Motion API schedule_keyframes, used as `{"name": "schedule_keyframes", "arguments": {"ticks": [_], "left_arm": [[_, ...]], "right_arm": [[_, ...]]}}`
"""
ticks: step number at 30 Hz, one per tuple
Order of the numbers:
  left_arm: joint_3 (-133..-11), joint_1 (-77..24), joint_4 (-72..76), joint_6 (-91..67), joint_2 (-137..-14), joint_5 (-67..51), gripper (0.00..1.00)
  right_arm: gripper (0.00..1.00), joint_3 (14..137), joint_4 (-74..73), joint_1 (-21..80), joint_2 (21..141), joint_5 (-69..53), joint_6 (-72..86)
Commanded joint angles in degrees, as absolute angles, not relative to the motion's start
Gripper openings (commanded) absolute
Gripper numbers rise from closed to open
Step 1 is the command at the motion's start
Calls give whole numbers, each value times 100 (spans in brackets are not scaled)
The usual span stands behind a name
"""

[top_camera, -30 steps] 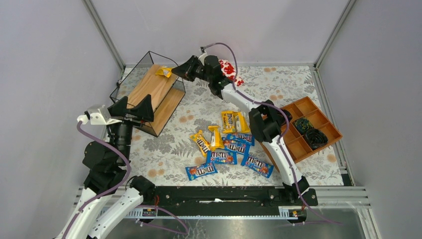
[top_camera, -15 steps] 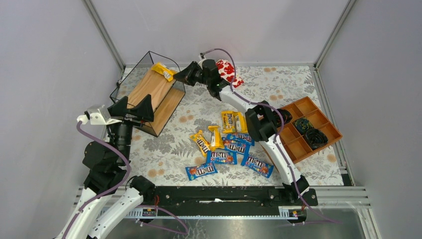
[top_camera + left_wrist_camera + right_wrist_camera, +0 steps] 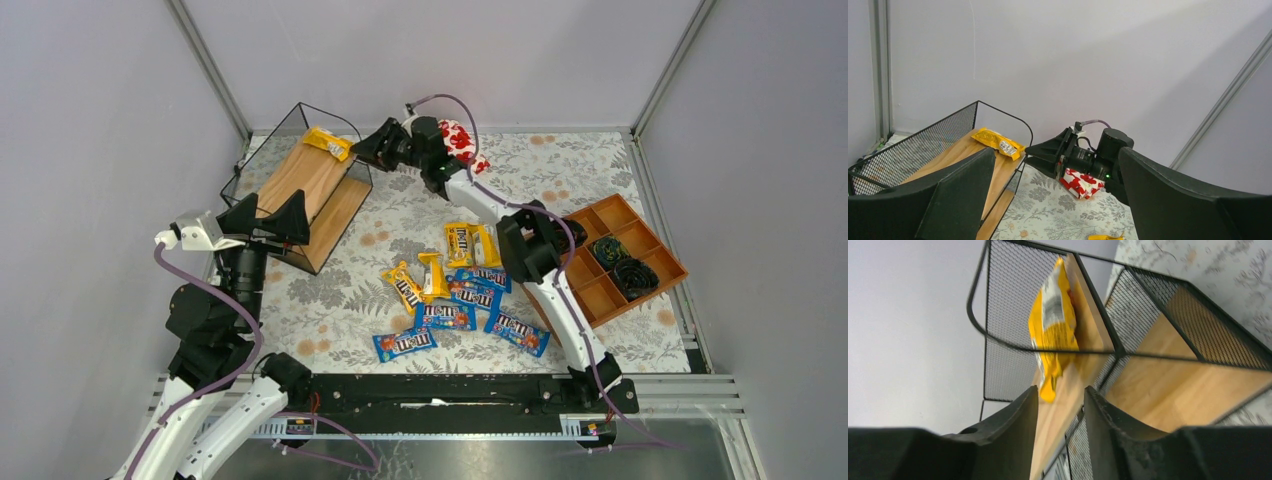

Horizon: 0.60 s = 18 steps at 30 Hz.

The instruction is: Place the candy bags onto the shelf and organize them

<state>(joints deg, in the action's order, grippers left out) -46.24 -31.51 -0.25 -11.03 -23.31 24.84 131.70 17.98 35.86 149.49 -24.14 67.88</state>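
The black wire shelf (image 3: pixel 300 190) with two wooden tiers stands at the back left. One yellow candy bag (image 3: pixel 328 142) lies on the far end of its upper board; it also shows in the left wrist view (image 3: pixel 997 143) and the right wrist view (image 3: pixel 1054 325). My right gripper (image 3: pixel 364 150) is open and empty just right of that bag, off the shelf's corner. Several yellow and blue candy bags (image 3: pixel 455 300) lie in a heap at mid-table. My left gripper (image 3: pixel 264 216) is open and empty, hovering over the shelf's near end.
A red-and-white floral pouch (image 3: pixel 462 145) lies at the back behind the right wrist. An orange-brown compartment tray (image 3: pixel 612 258) with dark items stands at the right. Grey walls and metal frame rails close in the table.
The yellow bag, held at the right gripper's tips a second ago, now lies flat on the upper board. The right gripper has let go and drawn back slightly right. The left arm is still.
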Motion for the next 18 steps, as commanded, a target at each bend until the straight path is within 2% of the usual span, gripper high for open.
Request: {"name": "schedule_keyframes", "arguments": {"ticks": [1,9,14,18], "left_arm": [[-4570,-3128,191,-1132,-2342,2460,99],[-4553,-3127,185,-1207,-2364,2374,99],[-4553,-3125,163,-1332,-2448,2181,99],[-4566,-3136,122,-1466,-2699,1970,99]], "right_arm": [[50,12128,1736,3533,13754,-2932,6086],[77,8203,317,3544,10804,-2690,3531],[85,5642,-570,3652,8982,-1834,2988],[91,4189,-1077,3768,7333,-1032,3223]]}}
